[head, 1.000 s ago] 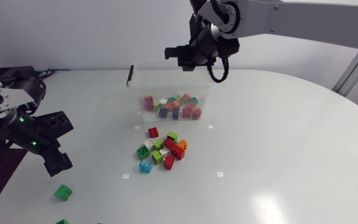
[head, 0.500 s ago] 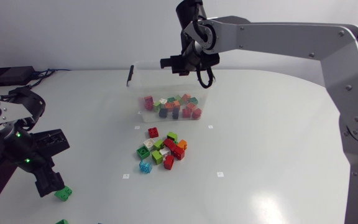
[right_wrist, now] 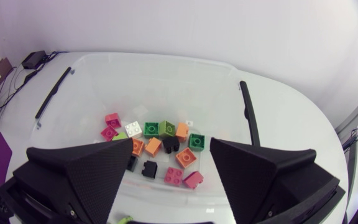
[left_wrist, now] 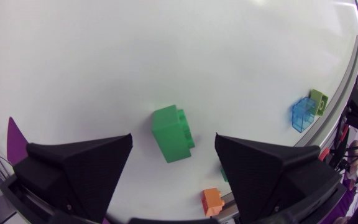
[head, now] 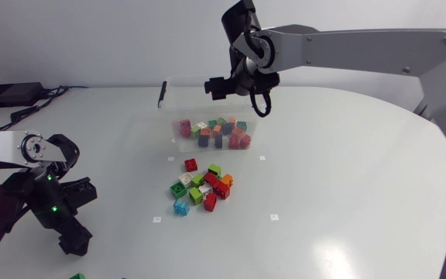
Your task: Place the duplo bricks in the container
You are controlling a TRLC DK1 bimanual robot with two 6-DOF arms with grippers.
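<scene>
Two grippers stand wide and empty: the left gripper (left_wrist: pixel 173 140) hangs over a lone green brick (left_wrist: pixel 174 132) near the bench's front left corner, and the right gripper (right_wrist: pixel 171 144) hangs above the container (right_wrist: pixel 166 61), which already holds many bricks. The step in hand appears to be picking this brick, so the next move calls for lowering, closing on its sides and carrying it to the container. In the head view the left gripper hides that brick, and another green brick (head: pixel 77 276) nearby is only partly in view.

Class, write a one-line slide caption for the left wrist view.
Open left hand over a green brick on the table, a blue brick beyond.
</scene>
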